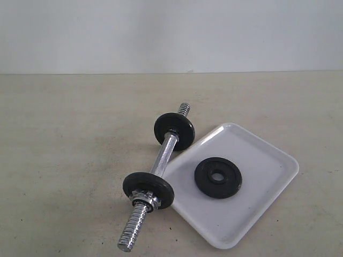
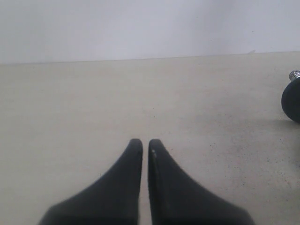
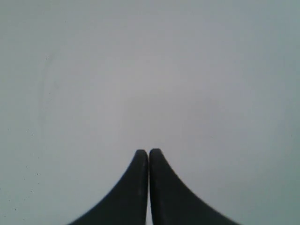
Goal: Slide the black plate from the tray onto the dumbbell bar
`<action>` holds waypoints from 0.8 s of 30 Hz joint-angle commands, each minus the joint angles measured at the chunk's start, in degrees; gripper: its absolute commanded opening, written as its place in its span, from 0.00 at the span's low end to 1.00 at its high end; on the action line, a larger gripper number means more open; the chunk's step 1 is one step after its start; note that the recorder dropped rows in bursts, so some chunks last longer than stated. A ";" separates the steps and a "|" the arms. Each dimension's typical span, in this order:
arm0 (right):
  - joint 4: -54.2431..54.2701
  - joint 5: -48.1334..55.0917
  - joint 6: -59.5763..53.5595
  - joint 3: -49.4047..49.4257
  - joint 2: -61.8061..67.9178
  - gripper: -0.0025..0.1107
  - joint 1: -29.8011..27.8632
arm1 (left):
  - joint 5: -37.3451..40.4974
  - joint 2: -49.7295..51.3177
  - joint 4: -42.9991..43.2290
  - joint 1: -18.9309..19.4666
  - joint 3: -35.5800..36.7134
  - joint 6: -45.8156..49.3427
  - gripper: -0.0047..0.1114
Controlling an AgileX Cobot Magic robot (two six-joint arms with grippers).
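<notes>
Both my grippers are pinched shut on nothing: the left gripper (image 2: pixel 145 143) looks across bare table (image 2: pixel 70 117), and the right gripper (image 3: pixel 148 152) sees none of the task's things. In the exterior view the black plate (image 1: pixel 217 178) lies flat in the tray (image 1: pixel 257 152), at about 4 o'clock from the middle of the dumbbell bar (image 1: pixel 165 151). The bar's long axis runs from 1 to 7 o'clock, with the longer threaded end (image 1: pixel 133 230) at 7. The plate is on my right arm's side, so I judge that arm nearer.
</notes>
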 commanded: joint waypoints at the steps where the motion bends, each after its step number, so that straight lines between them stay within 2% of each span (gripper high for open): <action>1: 0.16 -0.54 0.08 0.00 -0.23 0.02 0.05 | -0.88 -0.15 -0.38 -0.37 -0.13 0.16 0.08; 4: 0.16 -1.52 2.85 0.00 -0.23 0.02 0.05 | -7.00 -0.15 -2.00 -0.37 -0.13 -1.40 0.08; 5: 0.16 -1.76 5.39 0.00 -0.23 0.02 0.05 | -11.76 -0.15 -5.07 -0.37 -0.13 -3.70 0.08; 8: 0.16 -2.75 19.24 -0.11 -0.23 0.02 0.05 | -25.96 -0.15 -14.44 -0.37 -0.13 -16.09 0.08; 10: -0.08 -2.64 27.47 -1.48 -0.23 0.02 0.05 | -32.68 -0.15 -18.72 -0.37 -0.13 -24.76 0.08; 11: -0.38 -2.52 31.57 -2.14 -0.23 0.02 0.05 | -36.63 -0.15 -19.04 -0.37 -0.13 -30.85 0.08; 14: -0.53 -3.03 37.60 -3.67 -0.23 0.02 0.05 | -44.98 -0.15 -18.60 -0.37 -0.13 -38.88 0.08; 18: 0.33 -3.69 37.60 -4.01 -0.23 0.02 0.05 | -52.44 -0.15 -18.60 -0.37 -0.13 -39.92 0.08; 24: 1.01 -3.83 37.60 -4.01 -0.23 0.02 0.05 | -54.68 -0.15 -18.47 -0.37 -0.13 -39.92 0.08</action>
